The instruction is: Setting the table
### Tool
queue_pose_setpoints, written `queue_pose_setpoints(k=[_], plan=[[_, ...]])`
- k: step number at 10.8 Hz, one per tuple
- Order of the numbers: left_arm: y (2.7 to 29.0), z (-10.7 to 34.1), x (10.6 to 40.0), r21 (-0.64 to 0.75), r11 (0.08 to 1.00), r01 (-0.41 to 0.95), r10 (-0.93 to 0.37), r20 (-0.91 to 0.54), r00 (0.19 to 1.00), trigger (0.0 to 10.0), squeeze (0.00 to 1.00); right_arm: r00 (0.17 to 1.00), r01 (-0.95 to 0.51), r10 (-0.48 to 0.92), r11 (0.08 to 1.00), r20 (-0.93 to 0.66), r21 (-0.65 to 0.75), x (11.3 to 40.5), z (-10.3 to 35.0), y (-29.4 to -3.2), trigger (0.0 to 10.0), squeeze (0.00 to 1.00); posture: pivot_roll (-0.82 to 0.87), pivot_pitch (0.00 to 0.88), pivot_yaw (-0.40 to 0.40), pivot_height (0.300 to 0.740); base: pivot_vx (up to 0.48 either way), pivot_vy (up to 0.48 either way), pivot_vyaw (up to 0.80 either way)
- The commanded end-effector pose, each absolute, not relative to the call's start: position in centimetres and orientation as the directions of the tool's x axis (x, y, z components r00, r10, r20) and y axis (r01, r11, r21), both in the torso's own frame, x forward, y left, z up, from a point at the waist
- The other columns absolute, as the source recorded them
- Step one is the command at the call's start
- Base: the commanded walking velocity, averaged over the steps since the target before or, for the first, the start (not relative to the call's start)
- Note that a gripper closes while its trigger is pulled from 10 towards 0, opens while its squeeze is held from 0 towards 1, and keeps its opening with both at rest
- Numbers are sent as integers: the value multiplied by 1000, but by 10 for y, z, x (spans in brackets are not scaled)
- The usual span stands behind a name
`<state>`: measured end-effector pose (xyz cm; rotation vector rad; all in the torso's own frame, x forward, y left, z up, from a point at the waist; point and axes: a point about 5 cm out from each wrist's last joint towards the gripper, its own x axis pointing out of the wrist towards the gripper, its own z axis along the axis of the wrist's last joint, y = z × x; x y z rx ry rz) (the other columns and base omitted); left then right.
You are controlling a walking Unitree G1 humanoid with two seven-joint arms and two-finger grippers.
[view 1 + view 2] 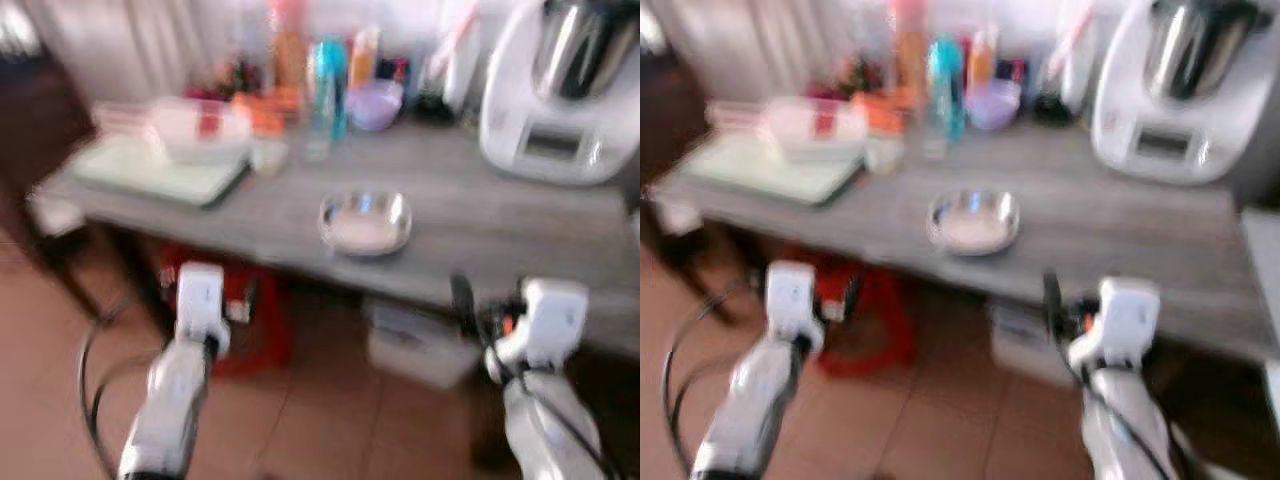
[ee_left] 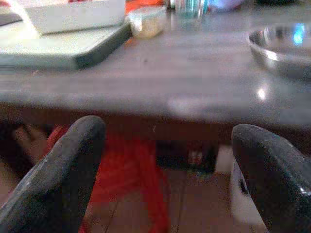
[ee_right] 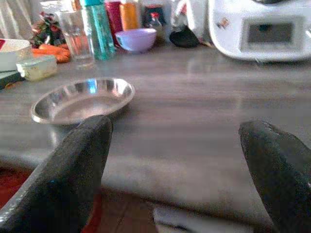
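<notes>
Facing one steel bowl [image 1: 365, 222] on one grey table [image 1: 480, 235], two claws [image 2: 165, 174] [image 3: 180, 170] both spread empty

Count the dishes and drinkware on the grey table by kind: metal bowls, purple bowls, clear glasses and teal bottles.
Metal bowl: 1
Purple bowl: 1
Clear glass: 1
Teal bottle: 1
Total: 4, all on the grey table.
</notes>
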<state>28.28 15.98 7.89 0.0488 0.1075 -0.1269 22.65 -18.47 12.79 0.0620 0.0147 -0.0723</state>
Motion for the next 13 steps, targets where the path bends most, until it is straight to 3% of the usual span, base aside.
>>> queue_pose_setpoints(k=[1, 5, 8, 13], plan=[[165, 86, 284, 70, 990, 120, -113, -94, 989, 10000, 0, 997, 74, -73, 995, -9, 62, 227, 129, -185, 10000, 0, -18, 0, 33, 740, -319, 0, 0], [178, 76, 262, 92, 991, 99, -86, -139, 987, 10000, 0, 996, 88, -87, 995, -20, 56, 221, 125, -189, 10000, 0, -3, 0, 33, 740, -322, 0, 0], [170, 83, 271, 91, 988, 121, -111, -115, 987, 10000, 0, 997, 76, -77, 995, 0, 63, 229, 129, -185, 10000, 0, -8, 0, 34, 740, -322, 0, -731], [151, 93, 275, 48, 966, 254, -252, -47, 967, 10000, 0, 996, 85, -86, 994, 14, 65, 229, 130, -185, 10000, 0, -15, 0, 41, 740, 0, 0, -189]])
